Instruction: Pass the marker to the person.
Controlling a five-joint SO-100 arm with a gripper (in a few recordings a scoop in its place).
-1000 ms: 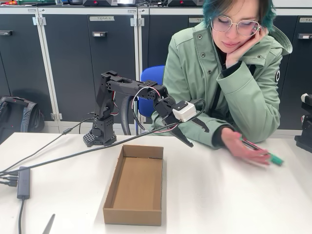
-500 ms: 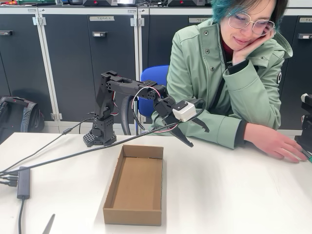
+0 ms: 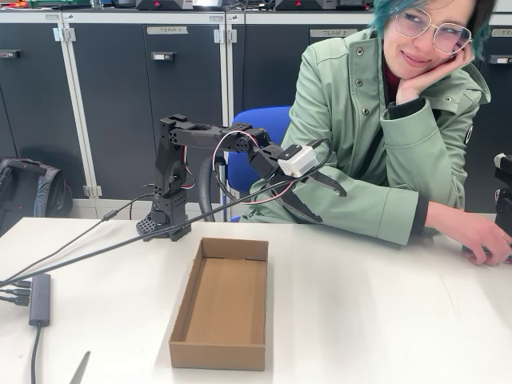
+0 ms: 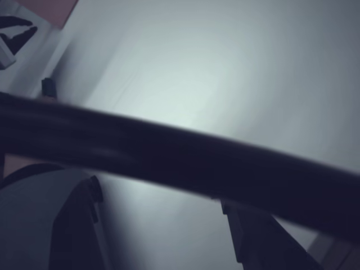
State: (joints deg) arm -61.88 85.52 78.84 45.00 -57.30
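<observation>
gripper (image 3: 322, 202) centre frame, jaws apart, empty | person (image 3: 376, 136) upper right | risk: reaching again, bumping box (image 3: 222, 302)

The smooth white table (image 3: 384, 320) has a faint matt sheen. On it sits a shallow brown corrugated-cardboard tray (image 3: 221, 304), dull and papery. The black robot arm (image 3: 188, 148) looks like matt plastic, its open pincer (image 3: 316, 200) likewise. The person's pale sage-green jacket (image 3: 360, 128) is soft matt cloth, the round glasses (image 3: 432, 30) thin wire.
</observation>
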